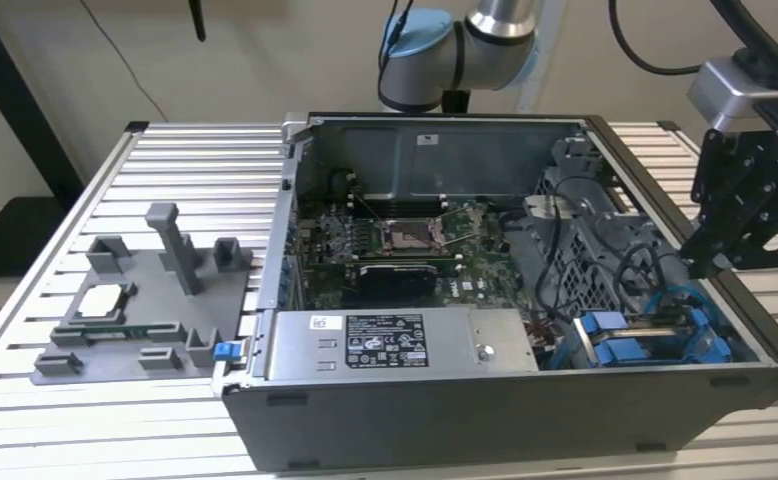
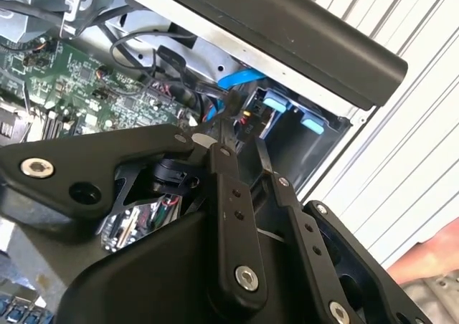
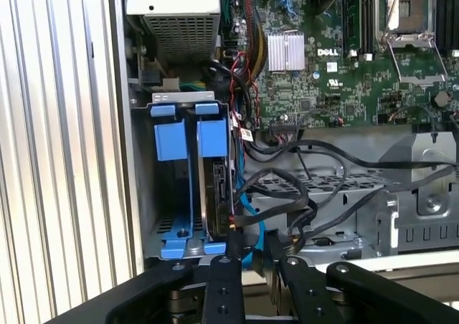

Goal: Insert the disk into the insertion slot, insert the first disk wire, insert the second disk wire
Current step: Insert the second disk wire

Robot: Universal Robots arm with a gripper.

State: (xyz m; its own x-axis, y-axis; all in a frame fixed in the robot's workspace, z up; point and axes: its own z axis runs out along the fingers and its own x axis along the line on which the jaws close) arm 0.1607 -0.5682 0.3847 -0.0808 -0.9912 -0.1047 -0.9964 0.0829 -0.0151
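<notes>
The insertion slot (image 3: 176, 141), a grey bay with blue rails, sits in the open computer case's near corner on the exterior view's right (image 1: 636, 345); its blue tabs show in the second wrist view (image 2: 276, 103). The disk (image 3: 217, 191) stands on edge inside it, beside the rails. My gripper (image 1: 703, 262) hangs above that corner, over the case rim. In both wrist views its jaws stand a narrow gap apart (image 3: 252, 236) (image 2: 244, 130), with a black disk wire connector (image 3: 232, 222) (image 2: 246, 115) at their tips. Black wires loop from the connector back into the case.
A green circuit board (image 1: 403, 235) fills the case floor, and the power supply (image 1: 389, 345) lies along the front. A blue cable (image 3: 247, 202) and black cables crowd the bay's side. A grey fixture (image 1: 149, 300) with parts stands on the slatted table (image 1: 42, 400).
</notes>
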